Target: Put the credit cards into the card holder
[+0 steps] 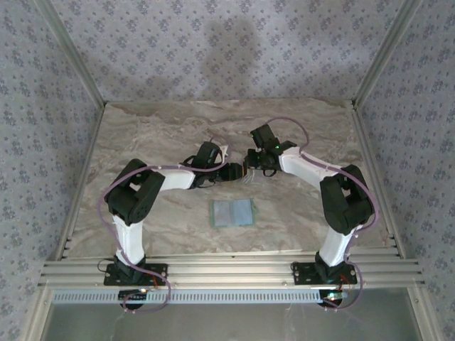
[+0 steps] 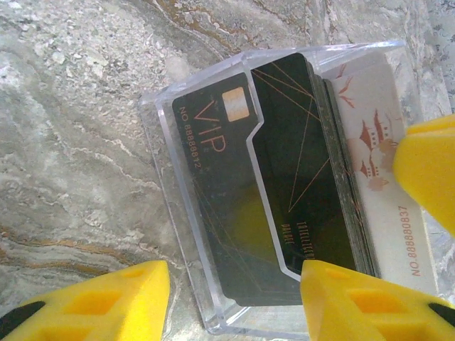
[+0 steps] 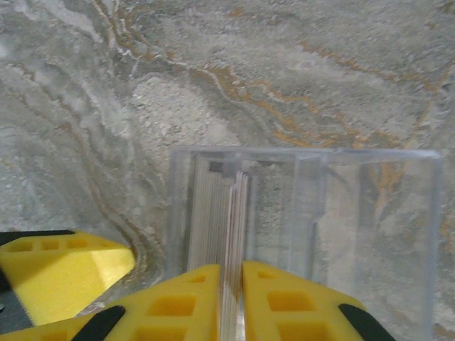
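Observation:
The card holder (image 2: pixel 178 213) is a clear plastic box on the marble table. Black VIP credit cards (image 2: pixel 234 185) stand stacked inside it, with a white card (image 2: pixel 387 213) leaning behind them. My left gripper (image 2: pixel 234 284) is open and straddles the holder's near corner: one finger (image 2: pixel 92 298) stays off the wall, the other (image 2: pixel 362 298) is over the black cards. My right gripper (image 3: pixel 231 298) is shut on a thin stack of cards (image 3: pixel 234 213), held edge-on inside the holder (image 3: pixel 377 213). In the top view both grippers (image 1: pixel 231 172) (image 1: pixel 250 167) meet at mid-table.
A flat, pale blue-green rectangle of two card-sized panels (image 1: pixel 233 212) lies on the table in front of the grippers. The left gripper's yellow finger (image 3: pixel 57 277) sits just left of the holder. Patterned walls and metal posts enclose the table.

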Motion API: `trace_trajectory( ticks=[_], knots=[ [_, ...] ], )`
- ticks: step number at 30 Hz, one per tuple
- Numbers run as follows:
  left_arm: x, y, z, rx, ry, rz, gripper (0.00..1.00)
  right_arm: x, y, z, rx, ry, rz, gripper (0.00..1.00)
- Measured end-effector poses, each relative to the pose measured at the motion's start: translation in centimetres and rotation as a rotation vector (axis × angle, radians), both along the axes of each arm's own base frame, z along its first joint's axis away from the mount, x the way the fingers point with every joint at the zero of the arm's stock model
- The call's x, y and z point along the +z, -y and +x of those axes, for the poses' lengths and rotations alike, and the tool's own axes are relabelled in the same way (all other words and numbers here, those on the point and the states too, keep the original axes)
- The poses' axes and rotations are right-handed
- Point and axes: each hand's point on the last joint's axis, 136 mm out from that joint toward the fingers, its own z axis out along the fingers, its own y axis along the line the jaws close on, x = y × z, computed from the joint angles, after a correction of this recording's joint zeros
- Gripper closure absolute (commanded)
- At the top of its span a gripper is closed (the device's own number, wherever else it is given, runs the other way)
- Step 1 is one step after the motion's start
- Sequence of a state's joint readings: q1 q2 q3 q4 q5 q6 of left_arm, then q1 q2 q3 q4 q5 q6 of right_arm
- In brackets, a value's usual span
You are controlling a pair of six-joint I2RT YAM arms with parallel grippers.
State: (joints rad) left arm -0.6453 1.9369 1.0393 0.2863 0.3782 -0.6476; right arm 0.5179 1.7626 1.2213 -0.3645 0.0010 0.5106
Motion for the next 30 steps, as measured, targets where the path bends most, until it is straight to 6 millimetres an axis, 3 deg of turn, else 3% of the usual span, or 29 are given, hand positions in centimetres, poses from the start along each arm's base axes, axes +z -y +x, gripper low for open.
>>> trace_trajectory(
  ticks=[12, 30],
  knots=[
    [0.0, 0.2, -0.1, -0.004, 0.003, -0.003, 0.49, -1.0, -0.2, -0.3, 0.032, -0.049, 0.132, 0.73],
    [0.0, 0.5, 0.1, -0.005, 0.003, -0.015, 0.49, -0.8, -0.6, -0.4, 0.04, -0.051, 0.212, 0.74]
  ],
)
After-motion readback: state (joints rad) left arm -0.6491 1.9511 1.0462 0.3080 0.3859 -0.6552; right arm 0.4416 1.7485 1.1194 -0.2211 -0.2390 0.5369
